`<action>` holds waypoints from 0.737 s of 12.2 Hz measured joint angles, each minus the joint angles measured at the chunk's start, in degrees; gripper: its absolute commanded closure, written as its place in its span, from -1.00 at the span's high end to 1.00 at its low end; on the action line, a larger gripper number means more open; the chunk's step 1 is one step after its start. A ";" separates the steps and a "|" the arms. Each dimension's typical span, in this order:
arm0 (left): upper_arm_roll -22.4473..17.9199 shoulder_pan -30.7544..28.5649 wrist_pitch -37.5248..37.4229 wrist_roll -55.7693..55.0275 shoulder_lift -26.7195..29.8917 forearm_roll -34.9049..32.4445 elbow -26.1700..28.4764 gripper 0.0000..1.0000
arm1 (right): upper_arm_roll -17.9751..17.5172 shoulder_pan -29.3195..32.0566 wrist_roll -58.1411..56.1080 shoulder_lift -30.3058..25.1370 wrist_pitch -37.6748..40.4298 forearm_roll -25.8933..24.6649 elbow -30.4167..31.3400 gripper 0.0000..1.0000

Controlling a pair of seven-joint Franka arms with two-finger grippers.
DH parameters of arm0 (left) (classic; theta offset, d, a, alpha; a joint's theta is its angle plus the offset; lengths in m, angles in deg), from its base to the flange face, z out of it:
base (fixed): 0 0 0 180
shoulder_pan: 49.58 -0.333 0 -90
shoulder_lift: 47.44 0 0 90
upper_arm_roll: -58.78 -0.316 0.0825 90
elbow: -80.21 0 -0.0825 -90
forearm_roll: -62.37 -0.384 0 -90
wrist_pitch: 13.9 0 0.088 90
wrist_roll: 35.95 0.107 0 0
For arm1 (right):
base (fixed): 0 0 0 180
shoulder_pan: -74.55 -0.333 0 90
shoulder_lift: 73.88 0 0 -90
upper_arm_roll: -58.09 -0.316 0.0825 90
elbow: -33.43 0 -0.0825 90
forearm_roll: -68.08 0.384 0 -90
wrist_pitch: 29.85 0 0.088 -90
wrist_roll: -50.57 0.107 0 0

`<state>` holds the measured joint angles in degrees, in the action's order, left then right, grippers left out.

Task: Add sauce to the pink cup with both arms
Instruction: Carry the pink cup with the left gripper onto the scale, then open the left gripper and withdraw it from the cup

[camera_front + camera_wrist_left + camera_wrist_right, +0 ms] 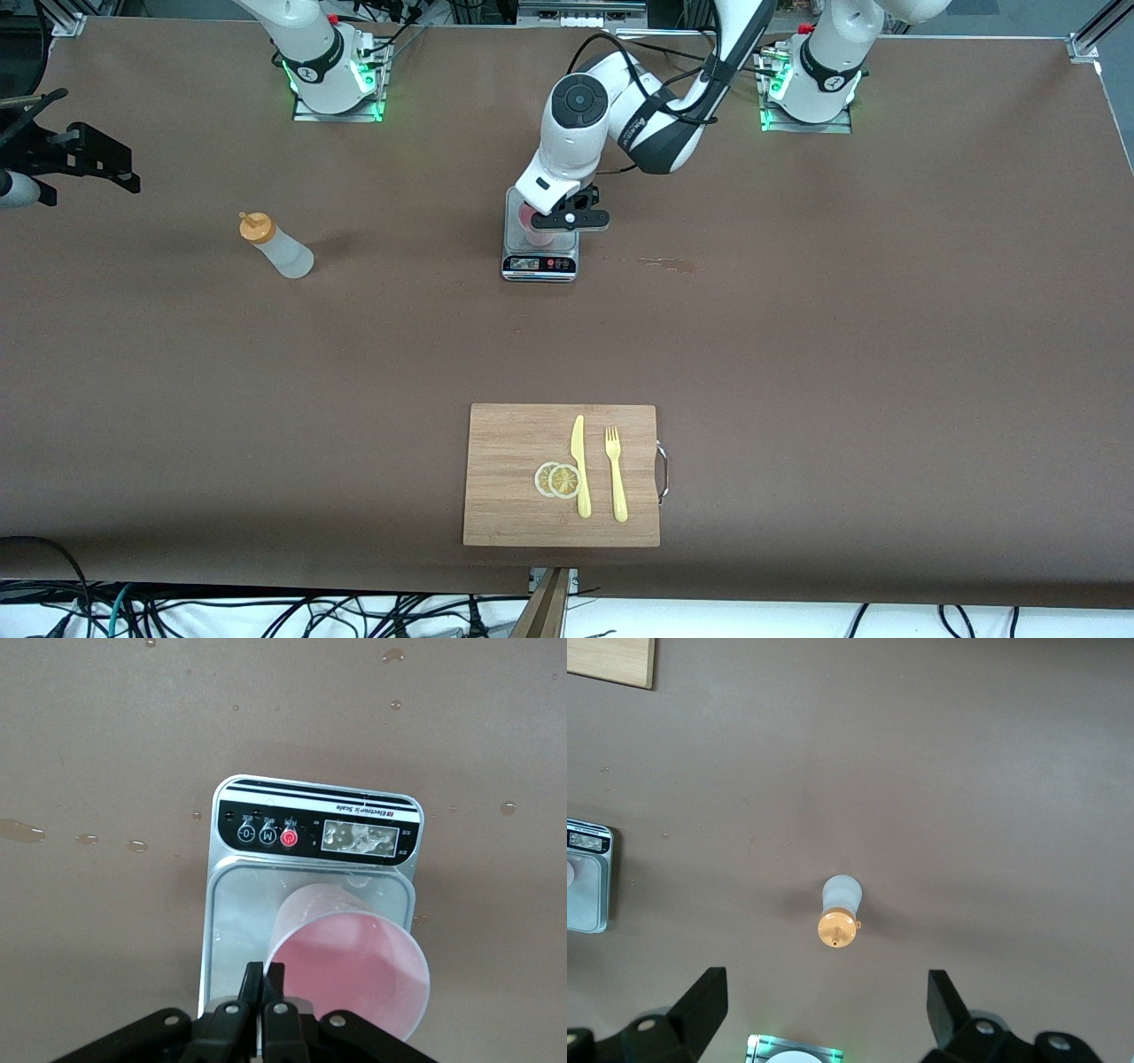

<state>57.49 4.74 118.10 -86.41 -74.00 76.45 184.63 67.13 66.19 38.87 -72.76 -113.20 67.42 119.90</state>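
Brown table (797, 354) | my left gripper (264, 988) pinches pink cup (354, 966) rim, cup on scale (239, 912) under it | my right gripper (824, 1010) spread, high above upright sauce (840, 912) | I judge: cup held, sauce ungrasped, pouring left.

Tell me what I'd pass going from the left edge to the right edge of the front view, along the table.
Black open right gripper → whitish plastic squeeze bottle with orange cap → grey metal kitchen scale holding the pale pink plastic cup → brown spill stain.
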 measured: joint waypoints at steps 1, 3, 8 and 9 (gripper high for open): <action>-0.04 0.00 0.01 0.00 -0.02 0.00 -0.03 -0.69 | 0.00 0.00 0.00 0.00 0.00 0.00 0.00 1.00; -0.07 0.00 0.01 0.00 -0.04 0.00 -0.06 0.35 | 0.00 0.00 0.00 0.00 0.00 0.00 0.00 1.00; -0.18 0.01 -0.13 -0.02 0.17 0.00 -1.06 1.00 | 0.00 0.00 0.00 0.00 0.00 0.00 0.00 1.00; -0.24 0.00 -1.05 -0.03 0.68 0.00 -1.53 1.00 | 0.00 0.00 0.00 0.00 0.00 0.00 0.00 1.00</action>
<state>57.25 4.74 117.06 -86.44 -73.33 76.45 183.10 67.13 66.19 38.87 -72.76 -113.20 67.42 119.90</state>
